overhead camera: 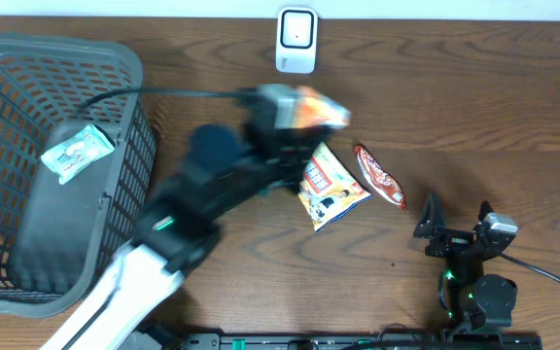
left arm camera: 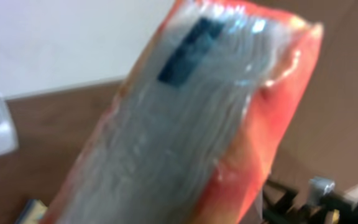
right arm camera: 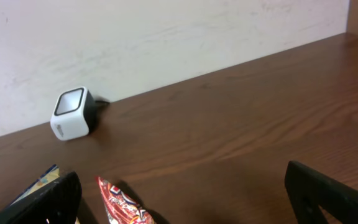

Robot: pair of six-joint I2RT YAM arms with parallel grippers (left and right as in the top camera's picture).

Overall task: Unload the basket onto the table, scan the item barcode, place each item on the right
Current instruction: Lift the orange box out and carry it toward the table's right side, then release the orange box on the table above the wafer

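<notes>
From above, the left gripper [overhead camera: 278, 119] is pinched on an orange packet [overhead camera: 307, 107], held off the table [overhead camera: 513, 117]. The picture is smeared there, so the fingers themselves cannot be made out. The left wrist view fills that in: the orange packet fills the frame just ahead of the fingers, its silvery face toward the lens with a dark patch [left arm camera: 188, 50] near the far end, too blurred to read. Its long axis runs away from the fingers and leans to the right.

The scanner [overhead camera: 297, 41] stands beyond the packet's far end at the table's back edge, apart from it, with bare wood between. It shows at the left border of the left wrist view, and the right wrist view gives its glass face clearly — tilted upward.

Below the held packet lie a yellow packet [overhead camera: 331, 187] and a red packet [overhead camera: 379, 177], side by side. The right gripper [overhead camera: 455, 222] is held still above the table, its fingers [right arm camera: 42, 202] spread wide around nothing, the red packet just ahead of the left one.

To the left of the left arm sits a basket [overhead camera: 27, 44] holding a white packet [overhead camera: 78, 151].
</notes>
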